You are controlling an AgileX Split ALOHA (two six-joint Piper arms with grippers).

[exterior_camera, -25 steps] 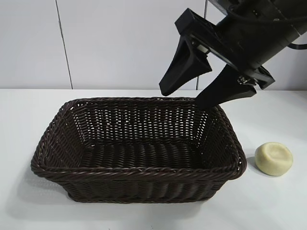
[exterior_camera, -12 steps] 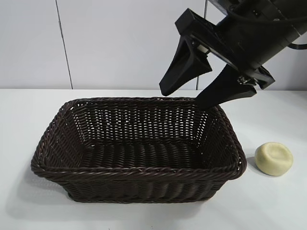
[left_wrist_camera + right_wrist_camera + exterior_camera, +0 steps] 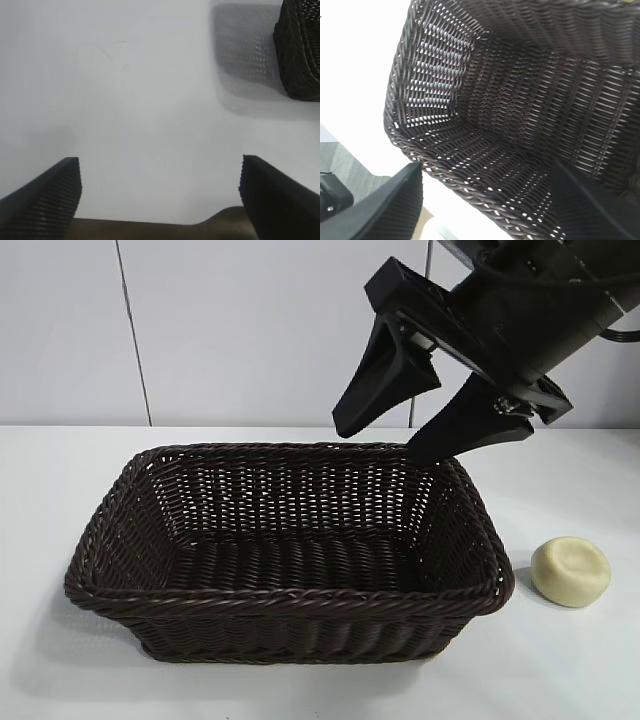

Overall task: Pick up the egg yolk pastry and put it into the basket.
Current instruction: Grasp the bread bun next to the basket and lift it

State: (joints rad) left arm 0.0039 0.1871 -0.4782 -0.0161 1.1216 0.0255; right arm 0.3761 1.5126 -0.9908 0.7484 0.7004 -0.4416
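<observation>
The egg yolk pastry (image 3: 571,571), a small pale yellow puck with a dimpled top, lies on the white table just right of the basket. The basket (image 3: 290,600) is dark brown wicker and holds nothing. My right gripper (image 3: 380,447) hangs open and empty above the basket's far right corner, well above and left of the pastry. In the right wrist view its jaws (image 3: 485,170) stand wide apart over the basket's inside (image 3: 520,90). My left gripper (image 3: 159,162) is open and empty over bare table, with a corner of the basket (image 3: 300,55) far off. The left arm is out of the exterior view.
The white table (image 3: 60,490) runs around the basket, with a pale wall (image 3: 250,330) behind it. In the right wrist view the table's edge and grey floor (image 3: 350,160) show beyond the basket's rim.
</observation>
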